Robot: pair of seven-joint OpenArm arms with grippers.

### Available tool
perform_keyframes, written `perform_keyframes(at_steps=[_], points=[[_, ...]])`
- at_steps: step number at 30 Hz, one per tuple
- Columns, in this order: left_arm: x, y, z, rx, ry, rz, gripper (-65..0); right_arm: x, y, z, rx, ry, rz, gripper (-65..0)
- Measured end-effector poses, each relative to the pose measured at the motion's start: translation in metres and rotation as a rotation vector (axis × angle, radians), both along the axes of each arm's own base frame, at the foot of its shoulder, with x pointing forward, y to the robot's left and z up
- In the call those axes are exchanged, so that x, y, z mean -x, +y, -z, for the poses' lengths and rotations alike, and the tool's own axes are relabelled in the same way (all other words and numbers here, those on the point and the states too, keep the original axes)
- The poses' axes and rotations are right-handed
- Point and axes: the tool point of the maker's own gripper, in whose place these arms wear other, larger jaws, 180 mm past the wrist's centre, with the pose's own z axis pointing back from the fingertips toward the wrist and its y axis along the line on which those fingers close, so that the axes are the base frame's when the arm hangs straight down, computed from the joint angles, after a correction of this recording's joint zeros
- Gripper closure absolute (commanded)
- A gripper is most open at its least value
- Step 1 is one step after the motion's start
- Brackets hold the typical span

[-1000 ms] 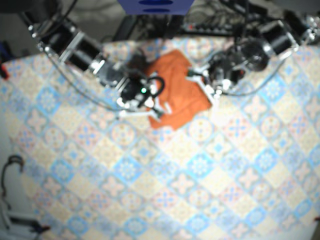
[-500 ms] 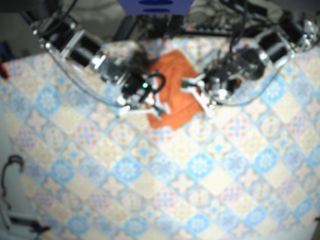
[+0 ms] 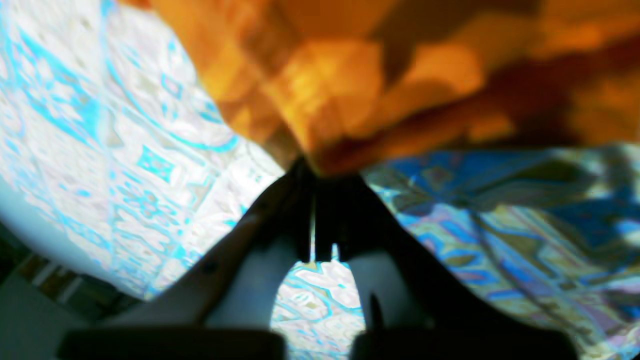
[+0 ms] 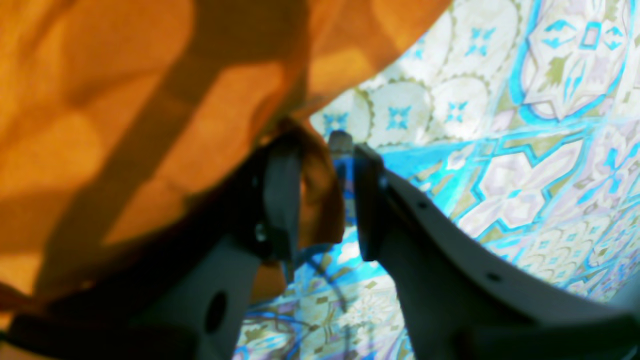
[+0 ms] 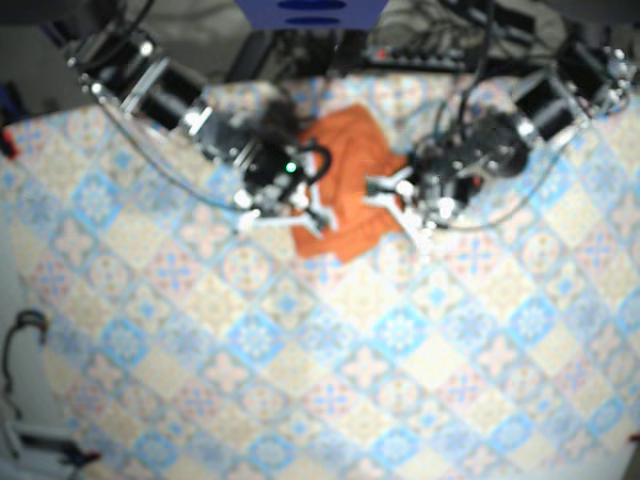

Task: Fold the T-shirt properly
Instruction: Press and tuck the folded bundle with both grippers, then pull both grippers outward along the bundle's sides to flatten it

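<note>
The crumpled orange cloth T-shirt (image 5: 350,170) lies far-centre on the patterned desk (image 5: 400,380), the left end effector (image 3: 320,175) clamped on its left edge, the right end effector (image 4: 320,147) slightly parted around a fold at its right edge.

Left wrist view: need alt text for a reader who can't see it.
The left gripper, jaws nearly closed, pinches an edge of the orange shirt, whose bunched folds fill the top of the frame. A blue-patterned tablecloth lies behind, and the whole image is blurry.
</note>
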Motion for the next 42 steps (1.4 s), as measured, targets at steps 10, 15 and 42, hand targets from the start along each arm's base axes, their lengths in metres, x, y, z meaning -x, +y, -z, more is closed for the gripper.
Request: perform_keyframes(at_steps=[10,15,42], points=[[-0.006,-0.023,-0.001,0.050,-0.005,0.013,0.0,0.002,0.002,0.000,0.038,-0.027,-0.046,-20.0],[-0.013,-0.030,-0.005,0.068,-0.019,-0.001,0.0,0.006,0.005,0.001,0.066,-0.040,-0.097,-20.0],[-0.040,-0.044,-0.015,0.116,-0.077,-0.065,0.0,0.041,-0.023,-0.005,0.081,0.027,-0.220,-19.9]])
